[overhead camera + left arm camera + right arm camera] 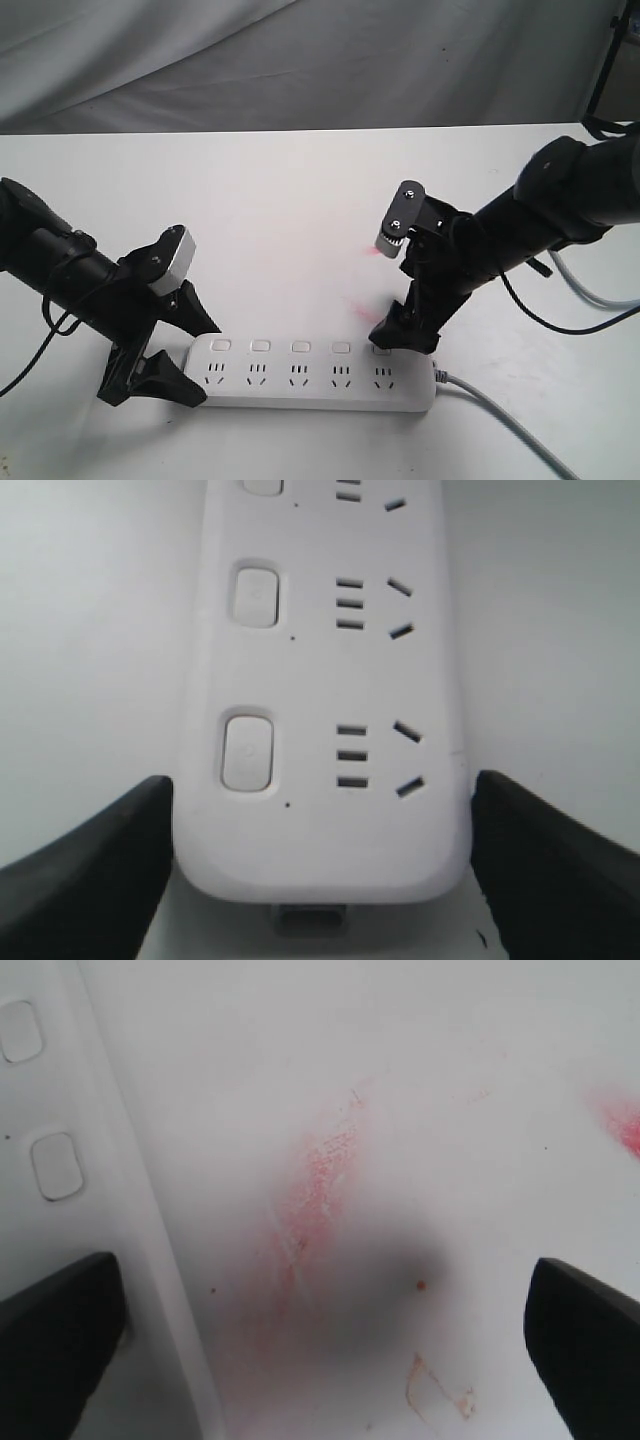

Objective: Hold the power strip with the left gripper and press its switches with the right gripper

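The left gripper [320, 790] is clenched on the power strip [330, 680]. The strip's rounded end is seated between its fingers [90, 880], with one tip set against each long edge and no gap seen at the tips. From there the strip is laid flat on the white table [300, 200] and runs straight away from this gripper.

The first socket and its button are found just past the fingertips, the second pair further out. The switches [300, 346] are lined up along one long edge, five in a row, one beside each socket.

The right gripper [405, 335] is found at the end of the strip farthest from the left gripper, tilted down onto the button side. Its jaws are spread wide and nothing is held between them. One finger is placed over the strip's button-side edge, by the last switch; the other is over bare table, well off the strip. Whether that switch is actually touched cannot be told. Two more switches are seen further along the strip from that finger.

Red smudges [320, 1180] are seen on the table between the right fingers and beyond them. The grey cable [500, 415] leaves the strip's far end, just past the right gripper, and trails off across the table.
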